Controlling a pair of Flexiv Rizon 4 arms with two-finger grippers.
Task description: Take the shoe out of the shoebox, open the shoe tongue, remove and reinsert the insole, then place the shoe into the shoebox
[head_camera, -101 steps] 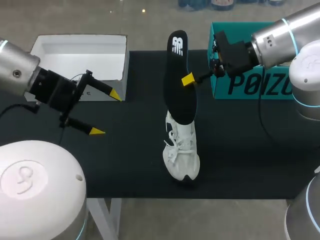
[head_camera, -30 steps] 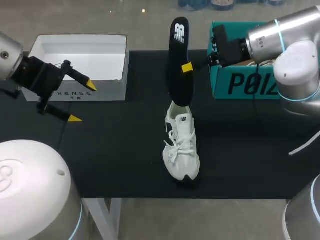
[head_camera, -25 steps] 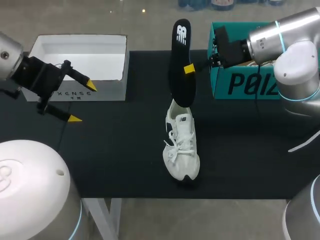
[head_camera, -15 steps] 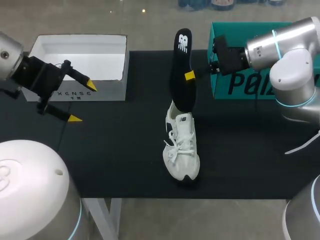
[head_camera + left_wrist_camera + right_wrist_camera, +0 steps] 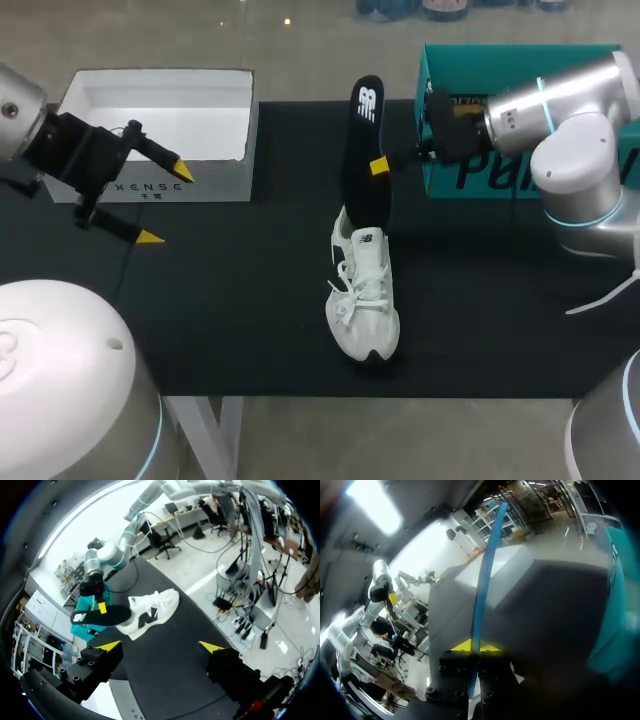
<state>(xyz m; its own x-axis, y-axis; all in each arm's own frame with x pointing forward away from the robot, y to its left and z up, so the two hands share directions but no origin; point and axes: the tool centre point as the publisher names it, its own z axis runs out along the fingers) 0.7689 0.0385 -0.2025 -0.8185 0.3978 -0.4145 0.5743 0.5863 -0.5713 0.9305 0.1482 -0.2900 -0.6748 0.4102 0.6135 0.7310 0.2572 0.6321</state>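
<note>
A white shoe (image 5: 363, 290) lies on the black mat, toe toward the table's front. Above it a black insole (image 5: 365, 150) is held at a slant, its lower end at the shoe's heel opening. My right gripper (image 5: 378, 166) is shut on the insole's edge from the right. In the right wrist view the insole (image 5: 485, 580) shows edge-on, pinched between the yellow tips of the right gripper (image 5: 472, 646). My left gripper (image 5: 165, 205) hangs open at the far left, well away from the shoe (image 5: 150, 612) and holding nothing. The left gripper (image 5: 160, 646) has the insole (image 5: 100, 615) far ahead.
An open white shoebox (image 5: 160, 150) stands at the back left, just behind the left gripper. A teal box (image 5: 445, 175) stands at the back right, partly behind my right arm. The mat's front edge is close to the shoe's toe.
My right arm has lowered the insole and shifted it slightly right, bringing its lower end down onto the shoe's heel. The left arm drew back to the left earlier and has since kept still.
</note>
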